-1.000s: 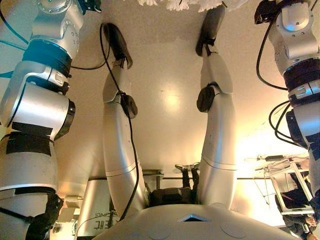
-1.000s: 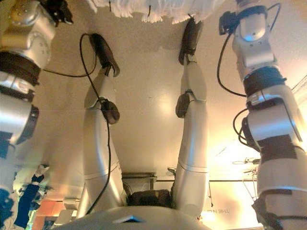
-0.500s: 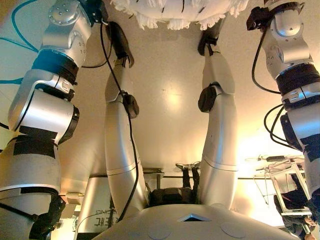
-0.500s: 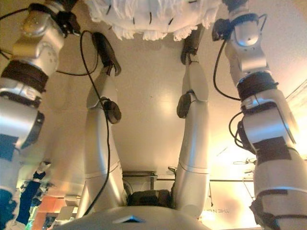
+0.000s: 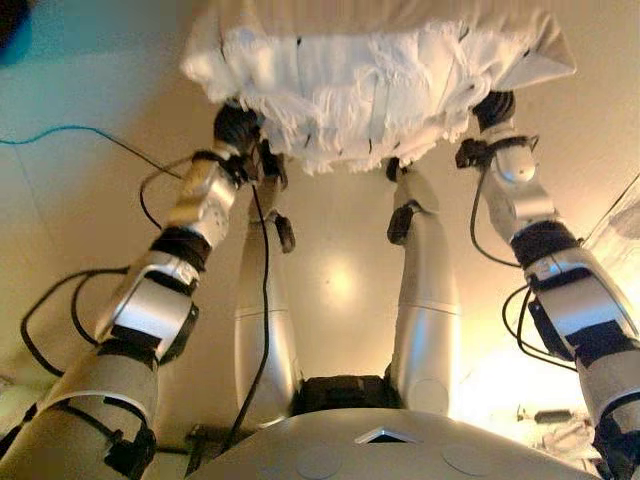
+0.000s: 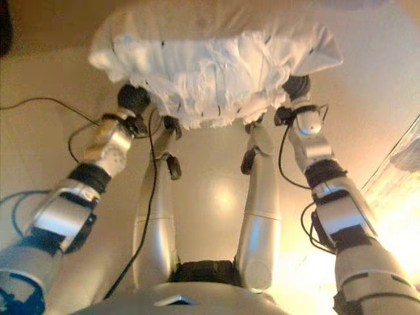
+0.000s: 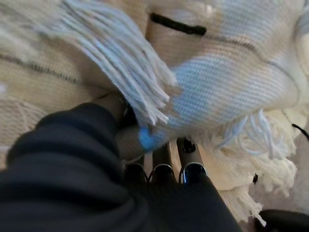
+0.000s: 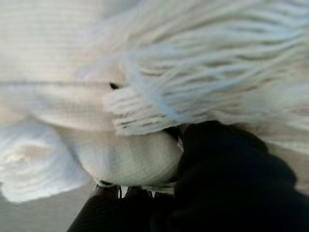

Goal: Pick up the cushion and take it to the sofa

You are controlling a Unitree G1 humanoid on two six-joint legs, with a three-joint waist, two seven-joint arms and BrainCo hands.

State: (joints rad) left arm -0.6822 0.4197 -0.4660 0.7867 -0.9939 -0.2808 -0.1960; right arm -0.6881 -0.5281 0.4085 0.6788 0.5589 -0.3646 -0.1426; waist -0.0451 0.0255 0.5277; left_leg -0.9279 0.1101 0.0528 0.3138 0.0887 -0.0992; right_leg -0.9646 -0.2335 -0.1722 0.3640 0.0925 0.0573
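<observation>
A white woven cushion [image 5: 370, 80] with long fringes and short black marks is held up in front of me, above the beige floor. My left hand [image 5: 238, 130] presses against its left underside and my right hand [image 5: 492, 108] against its right underside. In the left wrist view the left hand [image 7: 72, 169] reaches under the cushion [image 7: 227, 72], whose fringe hangs over it. In the right wrist view the cushion [image 8: 145, 72] bulges over the right hand [image 8: 222, 179]. Both hands are partly buried in the cloth.
The beige floor [image 5: 60, 200] lies below the cushion. A dark thing [image 5: 10, 15] shows at the far left corner. Some pale clutter [image 5: 560, 430] lies on the floor at the near right.
The camera has tilted, so the whole picture shifted. Both arms are now drawn in nearer to my body, and the cushion, before only a fringe at the top edge, shows in full between the hands.
</observation>
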